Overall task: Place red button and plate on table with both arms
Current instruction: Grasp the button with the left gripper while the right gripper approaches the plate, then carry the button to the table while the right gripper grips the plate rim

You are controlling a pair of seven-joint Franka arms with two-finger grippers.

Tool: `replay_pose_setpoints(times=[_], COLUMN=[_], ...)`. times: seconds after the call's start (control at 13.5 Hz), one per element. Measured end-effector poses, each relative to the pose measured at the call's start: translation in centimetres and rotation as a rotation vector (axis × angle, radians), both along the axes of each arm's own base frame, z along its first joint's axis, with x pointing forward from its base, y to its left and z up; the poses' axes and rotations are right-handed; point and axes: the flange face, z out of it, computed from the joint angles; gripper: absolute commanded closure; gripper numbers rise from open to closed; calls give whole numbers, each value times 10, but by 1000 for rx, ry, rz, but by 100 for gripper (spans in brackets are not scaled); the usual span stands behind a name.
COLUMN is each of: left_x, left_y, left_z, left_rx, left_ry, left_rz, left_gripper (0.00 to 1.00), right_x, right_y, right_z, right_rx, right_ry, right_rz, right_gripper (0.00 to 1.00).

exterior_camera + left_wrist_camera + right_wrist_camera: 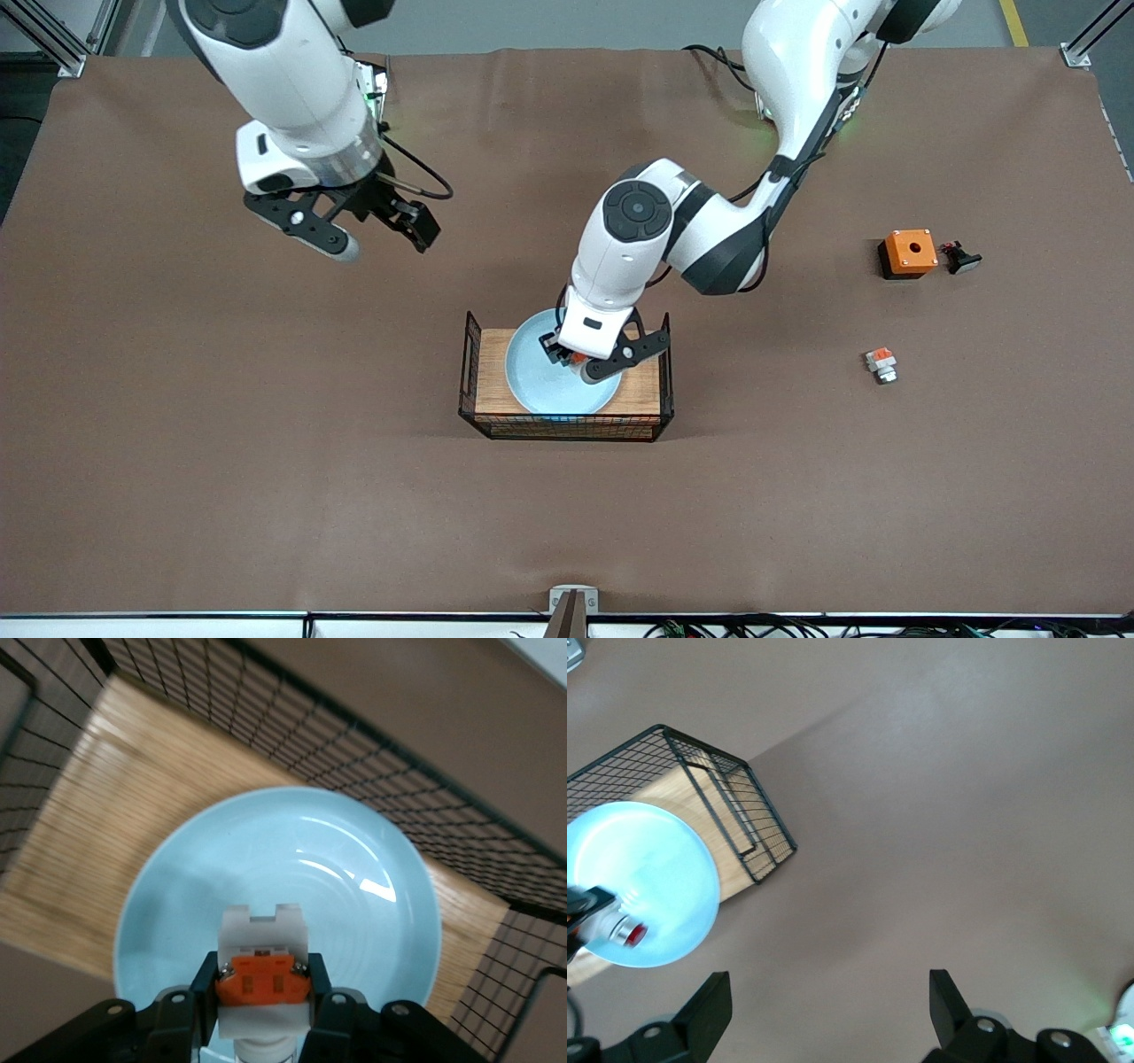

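The pale-blue plate lies on the wooden board of a wire-sided basket at mid-table. My left gripper is over the plate and shut on the red button. In the left wrist view the fingers clamp the button's orange-red middle above the plate. I cannot tell whether the button touches the plate. My right gripper is open and empty over bare brown table toward the right arm's end. Its wrist view shows the plate and button.
Toward the left arm's end of the table stand an orange box and a black knob-shaped piece. A stubby white-and-orange piece lies nearer to the front camera. The basket's black wire walls rise around the plate.
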Motion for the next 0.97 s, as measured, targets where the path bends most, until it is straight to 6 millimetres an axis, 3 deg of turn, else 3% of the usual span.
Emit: replay_pose_setpoints(times=[0.22,0.45,0.74,0.97], left_x=[9,25,51,71], left_y=[43,107,209,293], left_z=[71,125,156,154], left_rx=[18,93,176,226], left_ry=[-14,-57,-27,26], left_rz=[47,87,28,-30], left_gripper=[100,100,100,100], right_x=[6,11,9,9], right_y=[28,54,89,106], right_z=[-26,-58,-92,-110], right_rx=[14,20,36,58], right_ry=[-22,-29,-45,-62], right_rz=[-82,-155,-195,-292], right_gripper=[2,0,0,0])
